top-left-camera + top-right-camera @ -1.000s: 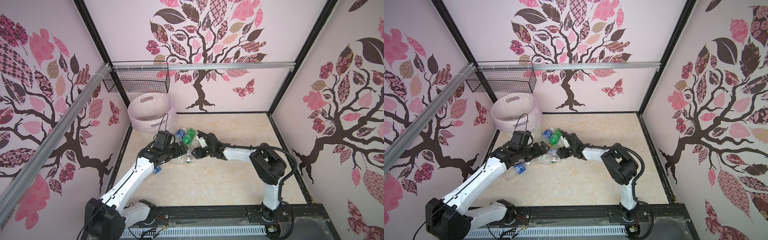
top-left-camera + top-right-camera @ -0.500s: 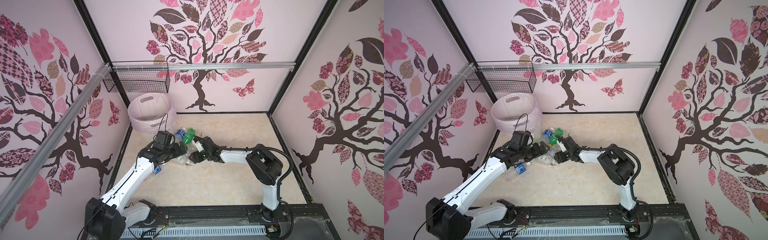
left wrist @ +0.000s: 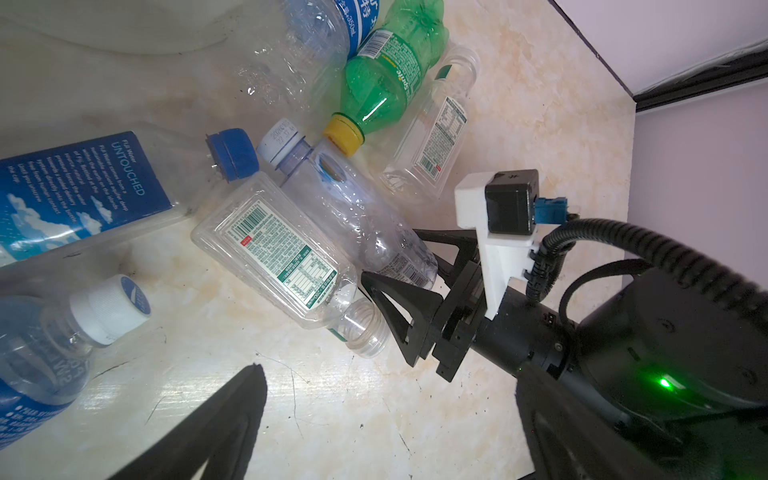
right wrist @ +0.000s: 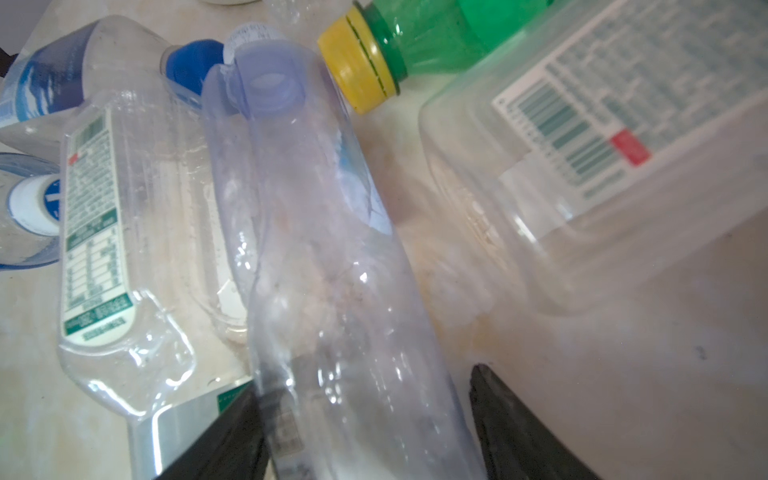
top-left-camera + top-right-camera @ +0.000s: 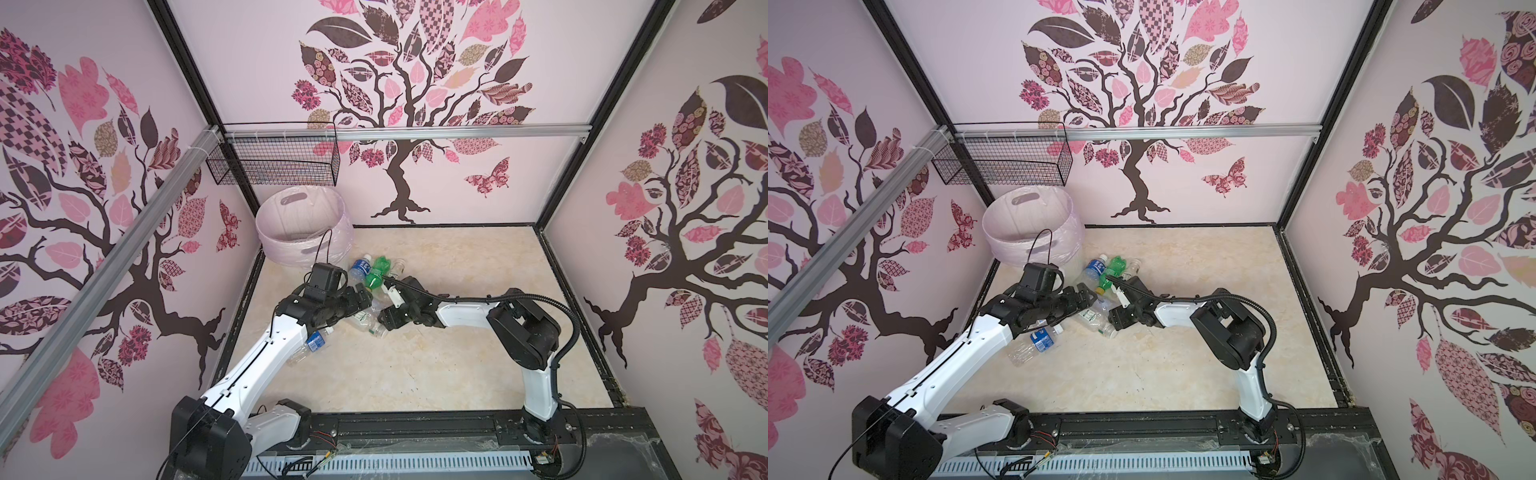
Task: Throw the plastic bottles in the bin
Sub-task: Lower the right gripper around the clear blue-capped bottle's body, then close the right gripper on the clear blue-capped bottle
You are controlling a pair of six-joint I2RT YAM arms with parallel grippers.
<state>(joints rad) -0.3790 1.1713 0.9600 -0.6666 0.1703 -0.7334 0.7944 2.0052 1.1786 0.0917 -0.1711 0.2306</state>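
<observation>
Left arm (image 5: 266, 357): reaches from the near-left base toward the far centre, forearm sloping up.
Left gripper (image 5: 363, 300): raised, pointing right, jaws spread wide.
Right arm (image 5: 461, 313): elbow bent, forearm stretched low to the left.
Right gripper (image 5: 383, 321): pointing left, jaws parted, tips near its counterpart.

The right pincer (image 5: 384, 322) has drawn back from beside the green bottle (image 5: 376, 274) and moved a little toward the front of the desk, ending low among the clear bottles just beside the left pincer (image 5: 363, 301). The right forearm and elbow have shifted to the left. The jaws have narrowed over the last second. In the right wrist view a clear bottle (image 4: 324, 249) now lies lengthwise between the fingers (image 4: 232, 432), one finger against its side, a thin gap showing at the other; the grip is not yet tight.
</observation>
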